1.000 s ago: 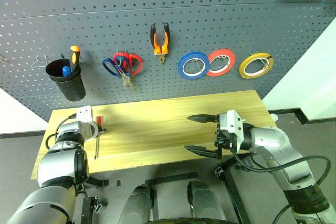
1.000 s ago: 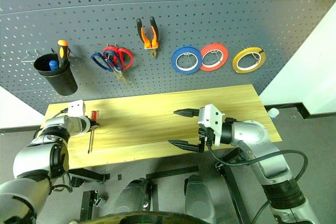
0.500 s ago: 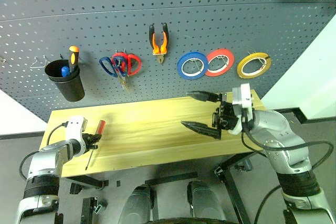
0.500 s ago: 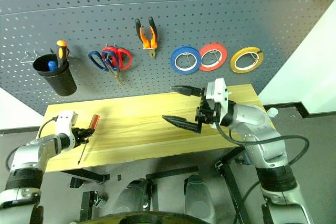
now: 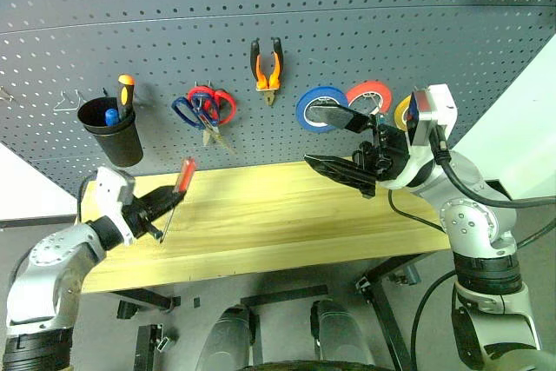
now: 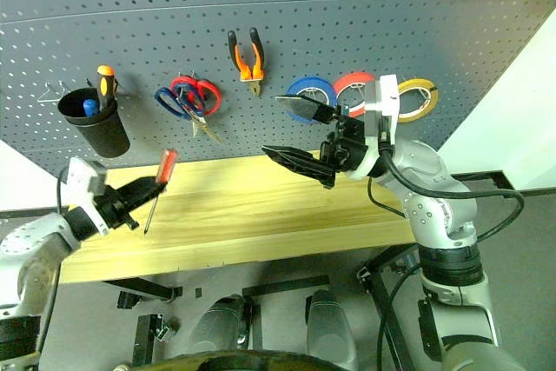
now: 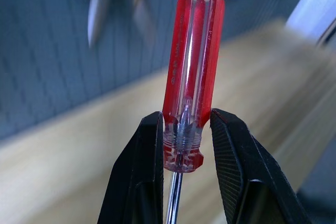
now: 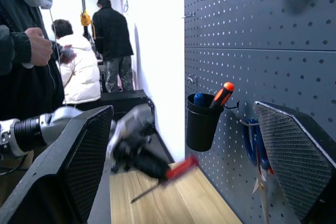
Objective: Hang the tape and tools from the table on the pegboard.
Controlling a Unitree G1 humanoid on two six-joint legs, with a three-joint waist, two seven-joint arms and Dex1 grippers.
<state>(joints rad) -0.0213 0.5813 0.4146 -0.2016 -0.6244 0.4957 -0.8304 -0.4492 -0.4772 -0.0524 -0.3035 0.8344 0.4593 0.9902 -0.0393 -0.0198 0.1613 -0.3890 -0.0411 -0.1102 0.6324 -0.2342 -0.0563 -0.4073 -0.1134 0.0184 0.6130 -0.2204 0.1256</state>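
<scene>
Left gripper (image 7: pixel 181 145): closed on the red-handled screwdriver (image 7: pixel 190 72) at the base of its handle, where the steel shaft begins — handle tilted up toward the pegboard, shaft slanting down over the near left part of the table.
Right gripper (image 5: pixel 334 141): both black fingers spread wide, nothing between them; it is raised above the table's right half and points toward the robot's left, in front of the tape rolls.
Table (image 5: pixel 287 232): light wood planks, top bare.
Pegboard (image 5: pixel 304 6): dark grey, behind the table.
Black cup (image 5: pixel 111 132): hangs at the board's left, with an orange-handled screwdriver (image 5: pixel 125 93) standing in it.
Scissors (image 5: pixel 204 112): blue and red handles side by side on hooks, right of the cup.
Pliers (image 5: pixel 266 65): orange-and-black handles, hung jaws down near the board's middle.
Tape: blue roll (image 5: pixel 318 109), red-orange roll (image 5: pixel 368 95) and yellow ring (image 6: pixel 415 99) hang in a row — the yellow one furthest right, partly behind the right wrist.
People (image 8: pixel 113 40): standing well beyond the table's left end, seen from the right wrist.
</scene>
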